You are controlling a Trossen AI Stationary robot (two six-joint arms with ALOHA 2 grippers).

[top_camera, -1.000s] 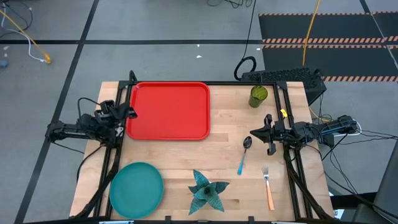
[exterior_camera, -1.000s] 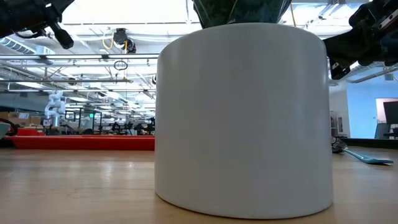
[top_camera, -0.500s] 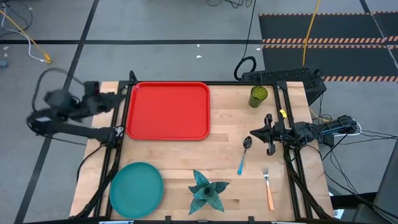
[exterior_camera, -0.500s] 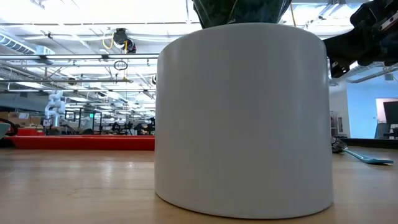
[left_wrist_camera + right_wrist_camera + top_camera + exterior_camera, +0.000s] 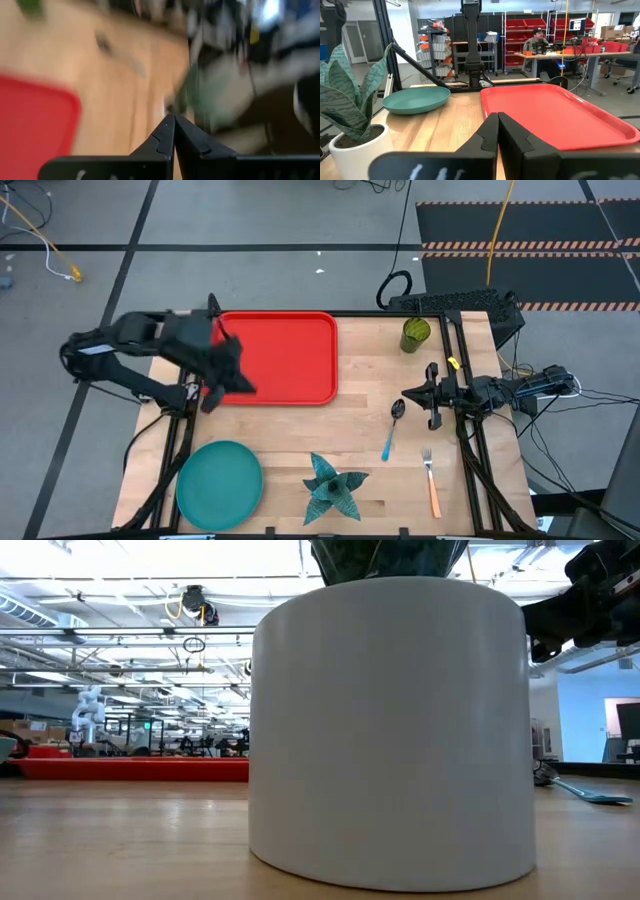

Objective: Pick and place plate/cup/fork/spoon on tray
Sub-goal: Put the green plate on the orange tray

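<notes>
Left gripper (image 5: 228, 370): seen from above, it has swung in from beyond the surface's left edge within the last second and now hangs over the left rim of the tray (image 5: 290, 355), so the first pick looks to be beginning and nothing is loaded yet. Plate (image 5: 219, 485) lies at the near left corner, cup (image 5: 416, 334) at the far right, spoon (image 5: 391, 430) and fork (image 5: 430, 480) at right, teal plant (image 5: 333, 488) between. Right gripper (image 5: 428, 395) waits just beside the spoon. Low view: white pot (image 5: 390, 735) blocks most; tray rim (image 5: 130, 769) and spoon (image 5: 590, 792) show at either side. Left wrist view: blurred, fingers (image 5: 165, 137) pressed together, holding nothing. Right wrist view: fingers (image 5: 492, 135) likewise closed and empty, facing tray (image 5: 555, 112) and plate (image 5: 415, 100).
</notes>
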